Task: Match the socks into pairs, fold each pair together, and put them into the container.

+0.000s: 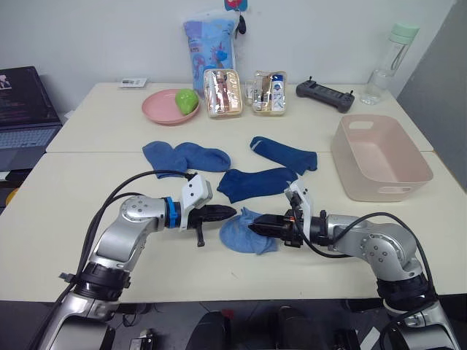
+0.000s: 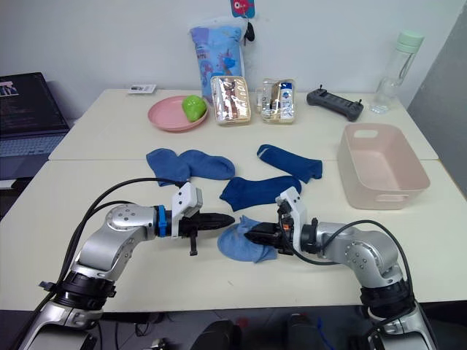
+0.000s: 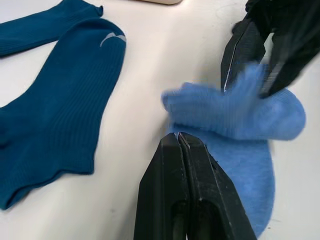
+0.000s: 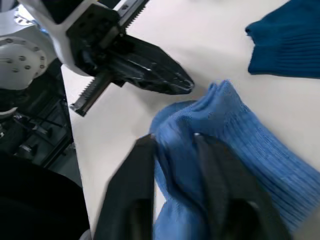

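A light blue sock lies near the table's front edge, one part folded up. My right gripper is opening around that raised fold. My left gripper is shut and empty, its tip at the sock's left edge. Behind lie a dark teal sock, a blue sock and a lighter blue sock bent at the ankle. The pink-beige container stands at the right with nothing in it.
Along the back stand a pink plate with a green fruit, a tall patterned bag, two clear pouches, a black controller and a bottle. A laptop sits at far left.
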`<state>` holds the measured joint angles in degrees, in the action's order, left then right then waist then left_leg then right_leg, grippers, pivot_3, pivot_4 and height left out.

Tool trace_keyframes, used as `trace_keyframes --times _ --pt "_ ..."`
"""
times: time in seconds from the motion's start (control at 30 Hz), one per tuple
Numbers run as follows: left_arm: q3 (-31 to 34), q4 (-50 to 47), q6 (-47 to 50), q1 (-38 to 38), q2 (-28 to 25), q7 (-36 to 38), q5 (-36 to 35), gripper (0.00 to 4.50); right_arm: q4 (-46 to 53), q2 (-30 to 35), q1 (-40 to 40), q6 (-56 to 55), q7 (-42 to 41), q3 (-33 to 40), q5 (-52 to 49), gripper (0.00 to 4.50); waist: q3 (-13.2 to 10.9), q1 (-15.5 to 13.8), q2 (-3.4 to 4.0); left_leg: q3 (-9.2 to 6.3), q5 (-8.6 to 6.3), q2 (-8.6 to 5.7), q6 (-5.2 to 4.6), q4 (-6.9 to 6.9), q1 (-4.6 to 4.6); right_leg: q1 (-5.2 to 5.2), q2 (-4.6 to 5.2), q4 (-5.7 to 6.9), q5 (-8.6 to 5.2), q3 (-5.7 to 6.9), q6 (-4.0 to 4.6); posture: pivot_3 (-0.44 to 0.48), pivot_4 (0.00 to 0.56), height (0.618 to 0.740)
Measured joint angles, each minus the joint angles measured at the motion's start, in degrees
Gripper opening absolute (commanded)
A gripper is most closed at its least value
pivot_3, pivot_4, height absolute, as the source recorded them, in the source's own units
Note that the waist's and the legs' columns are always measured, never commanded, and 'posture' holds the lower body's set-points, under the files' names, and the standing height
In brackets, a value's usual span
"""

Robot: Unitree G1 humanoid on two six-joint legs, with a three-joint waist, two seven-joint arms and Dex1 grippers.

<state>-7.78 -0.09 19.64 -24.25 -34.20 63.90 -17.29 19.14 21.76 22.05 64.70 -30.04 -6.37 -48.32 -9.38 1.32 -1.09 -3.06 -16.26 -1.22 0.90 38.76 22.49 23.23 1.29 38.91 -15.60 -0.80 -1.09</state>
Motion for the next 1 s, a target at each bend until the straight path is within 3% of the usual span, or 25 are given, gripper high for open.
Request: trace_keyframes --times 0.17,0.33,0.53,0.77,1.0 --pt "2.2 -0.4 0.6 -6.2 0.9 -0.2 -2.4 0.0 0.9 -0.7 0.8 2.8 0.2 5.3 -5.5 2.43 0.0 0.2 -0.02 0.02 0.0 -0.01 0.0 -0.01 0.01 0.0 0.0 -0.03 0.0 -0.03 0.0 0.0 0.15 0.74" --pt "-2.1 -3.7 2.2 -5.1 1.9 2.3 -2.9 0.0 1.4 5.5 -1.5 2.6 -0.1 7.5 -4.9 2.43 0.0 0.2 -0.02 0.03 0.0 -0.03 0.0 -0.01 0.04 0.01 0.01 -0.04 0.0 -0.04 0.0 0.0 0.15 0.74" --pt "-8.1 1.5 -7.0 -0.3 -2.4 3.1 6.8 0.0 1.4 10.7 -6.0 -1.0 -0.3 6.4 2.0 2.43 0.0 0.6 0.0 0.06 0.0 0.03 -0.01 -0.07 -0.08 0.02 -0.05 0.04 0.0 -0.08 0.0 0.0 0.15 0.74" --pt "-8.5 4.1 -13.0 3.5 -1.1 1.8 8.5 0.0 1.3 7.4 -6.0 -0.3 1.0 3.8 2.6 2.43 0.0 0.2 0.0 0.04 0.0 0.01 -0.01 -0.04 -0.05 -0.04 0.01 -0.02 0.0 -0.05 0.0 0.0 0.15 0.74" --pt "-8.3 5.5 -17.3 3.9 -1.9 1.7 9.6 0.0 -4.9 4.3 -4.5 2.0 1.5 2.9 3.1 2.43 0.0 0.4 0.03 0.05 0.0 0.02 -0.01 -0.06 -0.11 -0.05 0.0 0.03 0.0 -0.05 0.0 0.0 0.15 0.74"
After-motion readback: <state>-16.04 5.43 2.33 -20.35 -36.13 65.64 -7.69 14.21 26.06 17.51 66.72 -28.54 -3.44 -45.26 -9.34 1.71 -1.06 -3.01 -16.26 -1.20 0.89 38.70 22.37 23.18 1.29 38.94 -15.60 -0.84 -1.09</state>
